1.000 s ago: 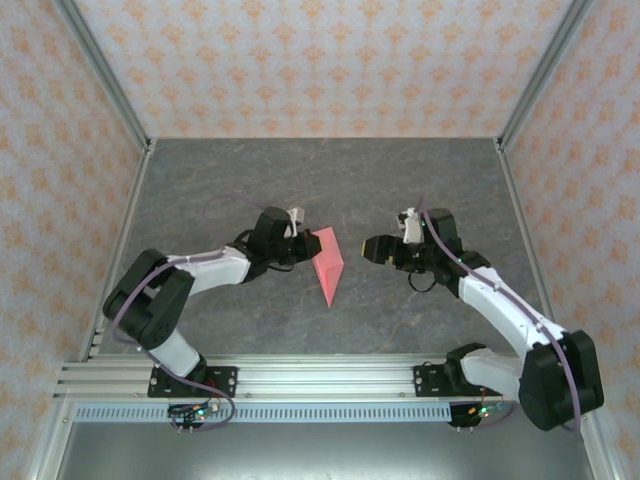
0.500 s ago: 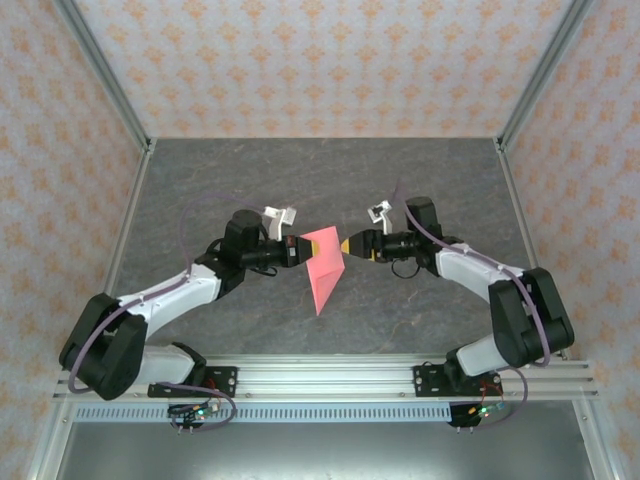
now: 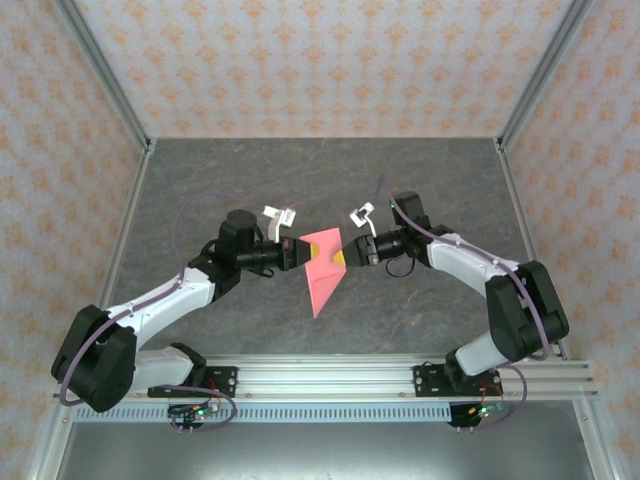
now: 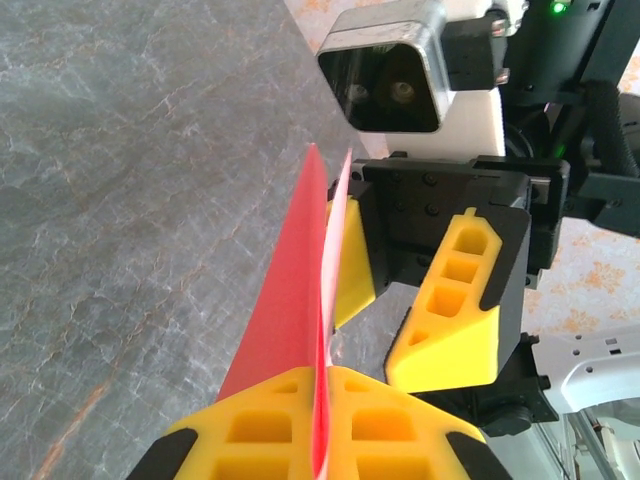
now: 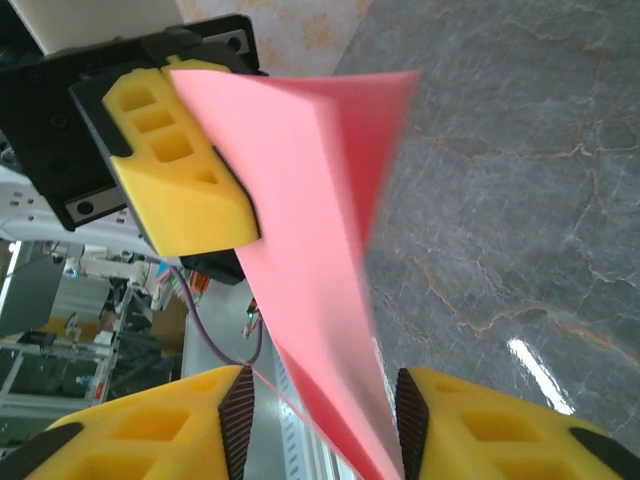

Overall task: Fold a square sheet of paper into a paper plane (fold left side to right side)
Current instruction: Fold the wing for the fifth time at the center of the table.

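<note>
Left gripper (image 3: 297, 250) clamps the folded paper (image 3: 322, 270), which I see held aloft between both grippers; right gripper (image 3: 343, 259) straddles its opposite edge, jaws apart; the sheet looks light and floppy, so I'd pinch near the crease.

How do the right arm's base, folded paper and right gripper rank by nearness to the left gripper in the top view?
1. folded paper, held by the left gripper.
2. right gripper, across the paper.
3. right arm's base, near right.
</note>
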Controlling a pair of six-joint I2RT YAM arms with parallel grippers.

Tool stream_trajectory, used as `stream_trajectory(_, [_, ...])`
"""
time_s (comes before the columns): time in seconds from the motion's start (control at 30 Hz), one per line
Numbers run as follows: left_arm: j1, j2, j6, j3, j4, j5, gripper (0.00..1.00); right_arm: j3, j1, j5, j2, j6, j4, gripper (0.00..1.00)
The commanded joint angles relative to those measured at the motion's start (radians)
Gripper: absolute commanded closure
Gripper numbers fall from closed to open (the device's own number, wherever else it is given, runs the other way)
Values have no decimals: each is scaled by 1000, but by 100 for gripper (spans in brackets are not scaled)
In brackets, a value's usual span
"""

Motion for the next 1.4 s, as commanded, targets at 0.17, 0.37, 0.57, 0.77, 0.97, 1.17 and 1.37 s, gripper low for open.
stream_trajectory(0.17, [0, 29, 32, 8, -35, 12, 100, 34, 3, 18, 23, -110, -119, 65])
stream_trajectory(0.37, [0, 68, 27, 16, -13, 12, 100, 9, 4, 75, 18, -34, -44, 78])
stream_trajectory(0.57, [2, 100, 28, 37, -28, -14, 90, -15, 5, 178, -7, 60, 13, 100])
stream_trajectory(0.77, [1, 185, 70, 87, -141, -152, 44, -52, 19, 309, 1, 169, 8, 100])
stream_trajectory(0.97, [2, 180, 82, 111, -289, -470, 33, -63, 19, 435, 46, 241, -33, 100])
stream_trajectory(1.17, [-77, 11, 199, 93, -436, -682, 30, -14, 17, 504, 111, 342, -56, 100])
stream_trajectory(1.37, [-292, -70, 225, 67, -501, -768, 33, 53, 16, 527, 154, 401, -128, 100])
